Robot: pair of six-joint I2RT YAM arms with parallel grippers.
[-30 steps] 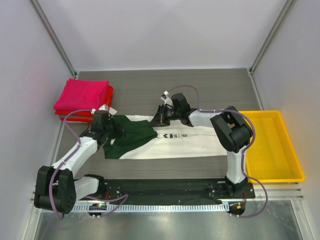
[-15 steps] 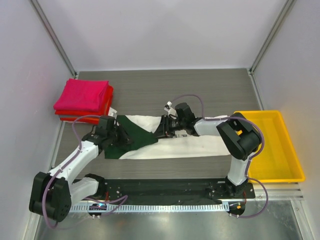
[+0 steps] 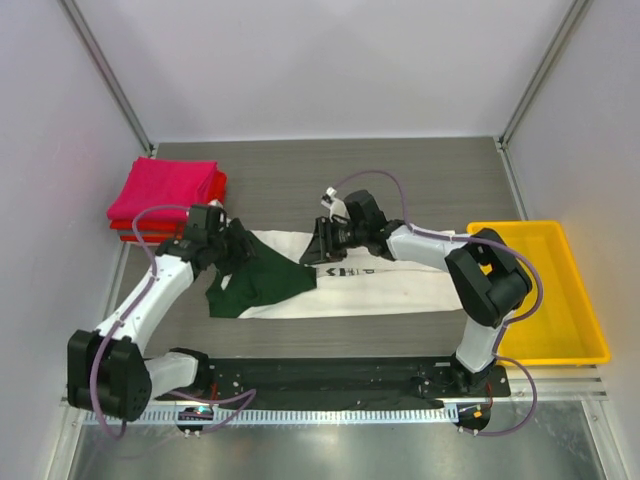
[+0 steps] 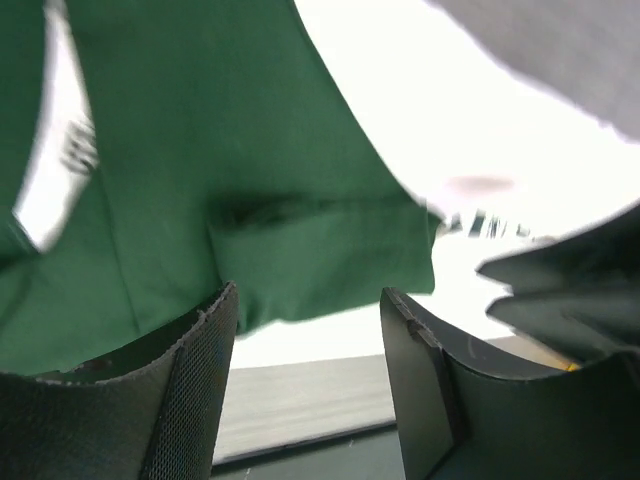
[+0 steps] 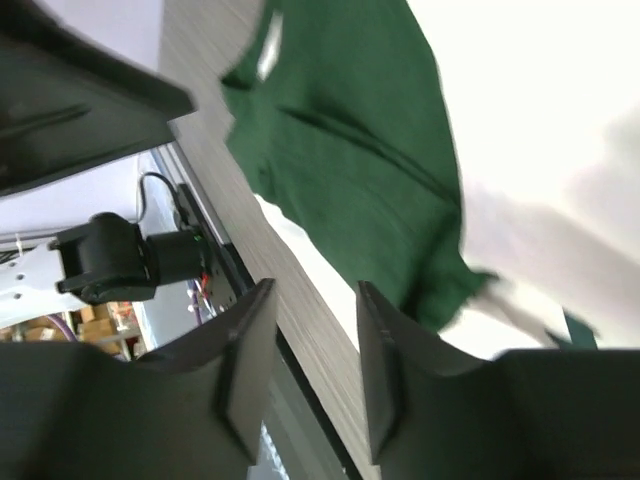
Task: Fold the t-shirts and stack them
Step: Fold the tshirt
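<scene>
A cream-white t-shirt point(image 3: 390, 285) with dark lettering lies flat across the table, and its dark green sleeve part point(image 3: 255, 285) is folded over its left end. My left gripper point(image 3: 229, 248) hovers open just above the green part's far left edge, with nothing between its fingers point(image 4: 308, 300). My right gripper point(image 3: 322, 244) is open over the shirt's far edge near the lettering, and it is empty too point(image 5: 312, 295). Green cloth point(image 4: 200, 150) covers part of the left wrist view. Folded magenta-pink and red t-shirts point(image 3: 165, 198) are stacked at the far left.
A yellow plastic tray point(image 3: 590, 300) stands at the right edge of the table. The black base rail point(image 3: 330, 375) of the arms runs along the near edge. Grey walls close in the left, back and right.
Both grippers carried the green part down toward the near side, then opened and let it go. They have now drawn back up and away, and the green fold lies on the shirt.
</scene>
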